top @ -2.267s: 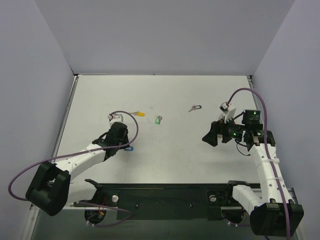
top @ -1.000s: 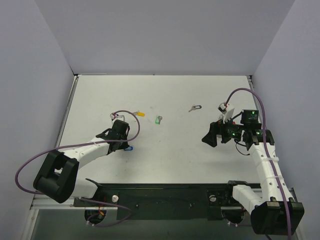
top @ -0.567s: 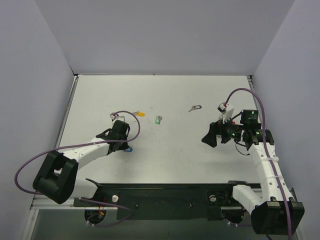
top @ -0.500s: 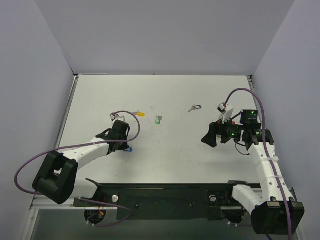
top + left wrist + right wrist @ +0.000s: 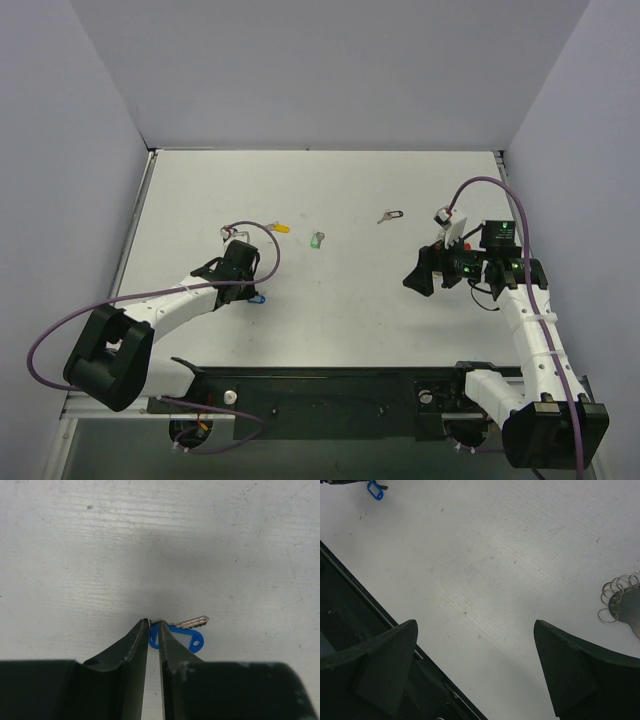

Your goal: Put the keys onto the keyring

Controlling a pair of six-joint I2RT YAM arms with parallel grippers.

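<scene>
On a white table (image 5: 330, 190), the left gripper (image 5: 153, 629) is reaching down left of centre. Its fingers are nearly together and are closing on the plastic tag at the end of the blue key (image 5: 177, 636), which is lying flat on the surface. The right gripper (image 5: 475, 624) is hovering over the right side with its fingers spread wide, gripping nothing. The keyring (image 5: 616, 598) is lying on the table near one of those fingers, its wire coils showing. The yellow key (image 5: 281, 227), green key (image 5: 317, 240) and black key (image 5: 390, 215) are lying apart from one another farther back.
</scene>
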